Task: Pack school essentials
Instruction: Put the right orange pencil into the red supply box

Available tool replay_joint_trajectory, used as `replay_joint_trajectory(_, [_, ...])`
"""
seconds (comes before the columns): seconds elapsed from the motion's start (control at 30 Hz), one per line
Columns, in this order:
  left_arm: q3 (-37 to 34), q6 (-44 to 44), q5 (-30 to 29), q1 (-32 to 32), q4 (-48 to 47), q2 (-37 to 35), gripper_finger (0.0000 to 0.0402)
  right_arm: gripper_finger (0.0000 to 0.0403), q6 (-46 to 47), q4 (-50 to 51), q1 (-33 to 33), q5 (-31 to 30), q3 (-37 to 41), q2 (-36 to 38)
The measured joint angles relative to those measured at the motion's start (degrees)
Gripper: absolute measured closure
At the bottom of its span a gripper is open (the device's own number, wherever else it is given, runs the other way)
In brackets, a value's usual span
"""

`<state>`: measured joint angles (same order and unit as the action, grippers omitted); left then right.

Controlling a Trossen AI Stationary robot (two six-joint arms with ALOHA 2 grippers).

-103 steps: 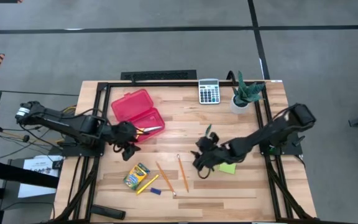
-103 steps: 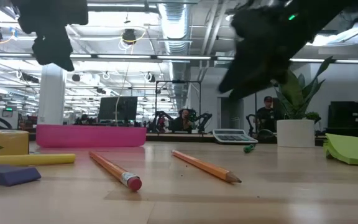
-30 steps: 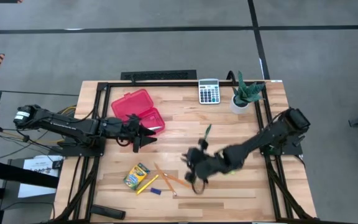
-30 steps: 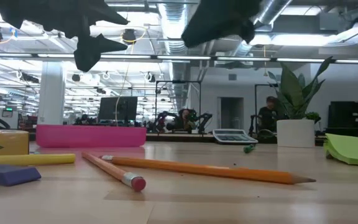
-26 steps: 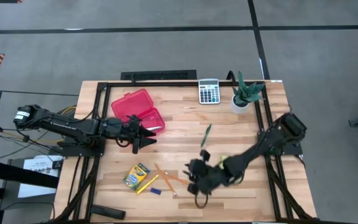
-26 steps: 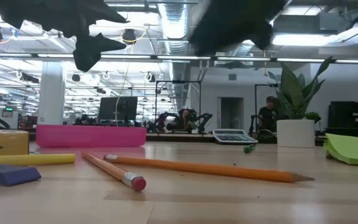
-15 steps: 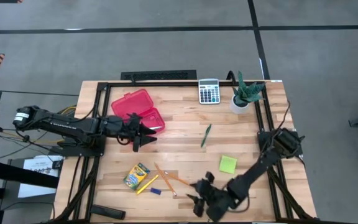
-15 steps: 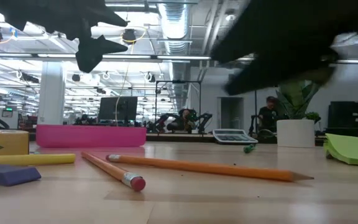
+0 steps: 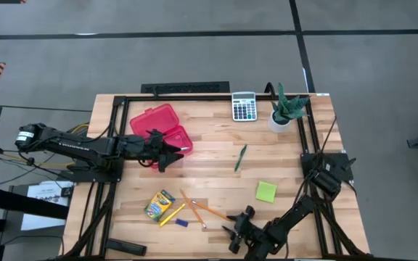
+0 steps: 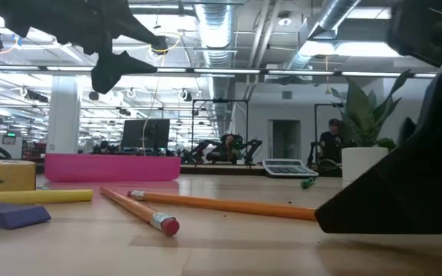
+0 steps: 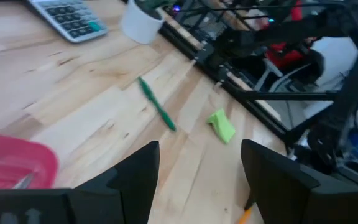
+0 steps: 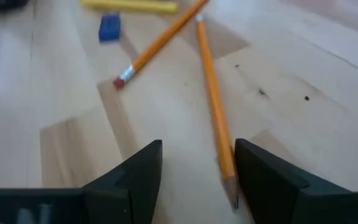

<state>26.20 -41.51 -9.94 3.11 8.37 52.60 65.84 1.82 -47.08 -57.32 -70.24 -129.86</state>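
Observation:
Two orange pencils (image 9: 198, 209) lie close together near the table's near edge, beside the yellow-green crayon box (image 9: 159, 205), yellow marker (image 9: 171, 214) and blue eraser (image 9: 182, 222). The green pen (image 9: 240, 157) and lime sticky-note pad (image 9: 266, 191) lie farther right. My right gripper (image 9: 231, 230) is open and low at the near edge; in the right wrist view its fingers stand on either side of one pencil's sharpened end (image 12: 224, 163), touching nothing. My left gripper (image 9: 167, 154) hovers open over the red case (image 9: 154, 123). The scissors are mostly hidden under it.
The grey calculator (image 9: 244, 106) and a potted plant (image 9: 287, 109) stand at the far edge. The black frame rail (image 9: 312, 152) runs along the right side. Bare wood lies between the red case and the pen.
My right gripper has swung from over the green pen toward the table's near edge and dropped to table height, staying open. That uncovered the sticky-note pad, and the gripper now fills the right of the low view, hiding the long pencil's tip.

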Motion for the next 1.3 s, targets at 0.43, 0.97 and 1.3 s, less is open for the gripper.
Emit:
replay_joint_trajectory(0.43, [0.0,-3.48,-2.36,0.04,-1.24,0.0,0.0182,0.0363,4.68,6.31,-0.52,-2.63,0.02,-1.41])
replay_joint_trajectory(0.97, [0.02,-9.91,0.27,3.61,7.1,0.01,0.0182,0.0392,13.93,12.22,0.71,-3.04,-0.86,4.69])
replay_joint_trajectory(1.3, [0.02,-10.29,-2.93,5.97,8.75,0.02,0.018,0.0392,13.83,16.16,3.92,-11.9,-1.05,10.91])
